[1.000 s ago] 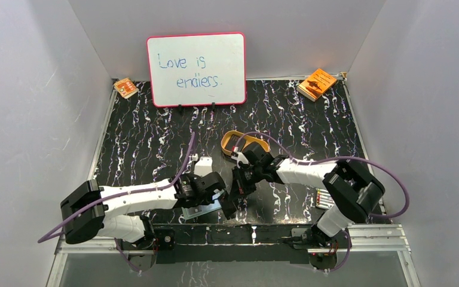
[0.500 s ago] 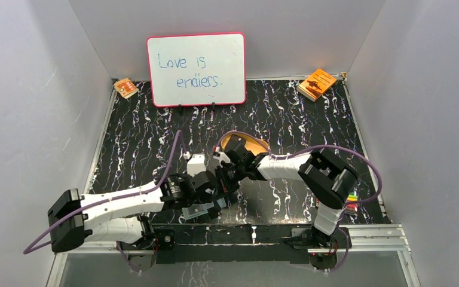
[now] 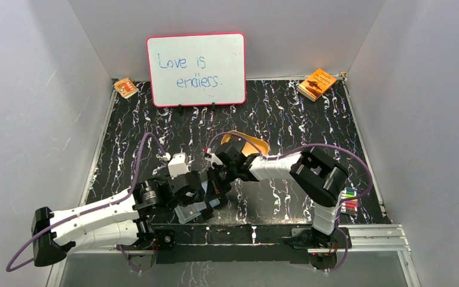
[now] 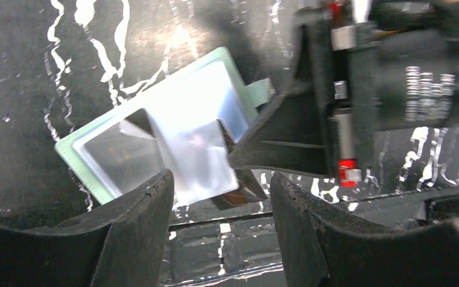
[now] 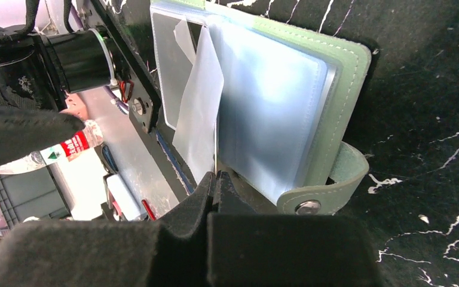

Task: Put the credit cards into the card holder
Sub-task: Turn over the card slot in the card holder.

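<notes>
**Card holder open on the table, right end effector at its sleeves**

Your small sage-green bifold card holder point(image 4: 173, 113) lies open on the black, white-veined table point(image 3: 155, 137), clear plastic sleeves facing up. It sits at the table edge nearest the arm bases. Its green snap tab point(image 5: 337, 182) sticks out on the side where your right end effector point(image 5: 216, 178) sits.

That end effector has its fingers pressed together, with the tips right against the holder's sleeves. Beside them, one loose clear sleeve point(image 5: 200, 101) stands up from the stack. A thin edge runs up from between the tips, and you cannot tell whether it is a card or a sleeve.

Your left end effector point(image 4: 220, 185) hangs over the holder's near side, fingers apart and gripping nothing.

In the left wrist view, a dark flat corner point(image 4: 242, 192) shows at the holder's near edge, under the sleeves. You cannot tell whether it is a credit card.

A tan-gold oval tray point(image 3: 252, 143) lies beyond the holder, partly hidden by the right arm.
</notes>
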